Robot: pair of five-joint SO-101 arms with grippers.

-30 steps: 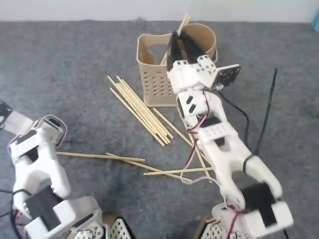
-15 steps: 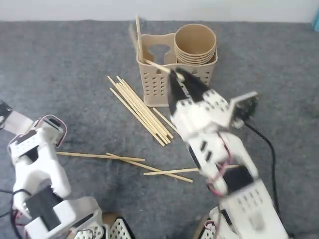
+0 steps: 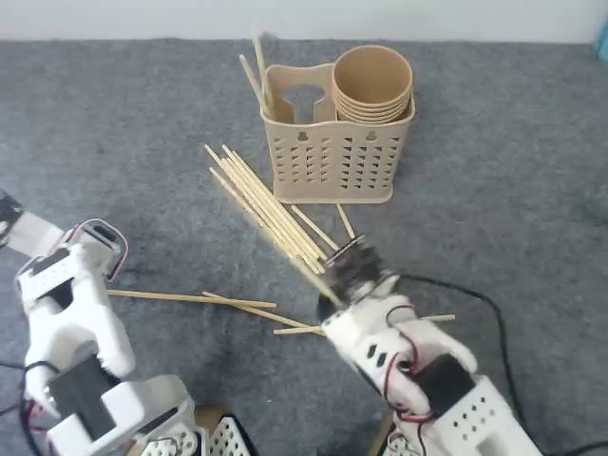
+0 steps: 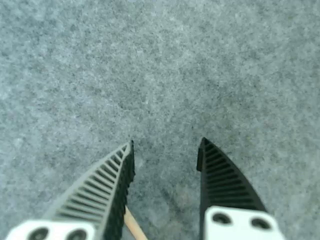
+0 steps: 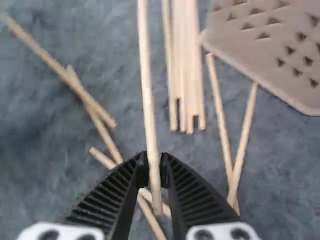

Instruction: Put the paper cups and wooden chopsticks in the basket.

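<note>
**R arm back at table, a stick still in grip**

High view: the basket (image 3: 332, 161) sits upper centre. The paper cups (image 3: 372, 81) are stacked in its right compartment, and a few chopsticks (image 3: 258, 71) stand in the left one. 1 s ago the right gripper (image 3: 332, 290) was over the basket. It is now pulled back to lower centre, at the near end of the loose bundle (image 3: 271, 214). The left arm (image 3: 66, 304), lower left, is unchanged.

Left wrist view: the left gripper (image 4: 167, 145) has its jaws wide apart with nothing between them, over grey mat (image 4: 150, 60).

Right wrist view: the jaws are pinched narrow on a single chopstick (image 5: 146, 90) that runs to frame top. The bundle is just beside it, and the basket wall is upper right.

Assessment: one drop-off looks done and a stick is still in the right gripper. The cups appear finished, and approx. a dozen sticks remain on the mat.
</note>
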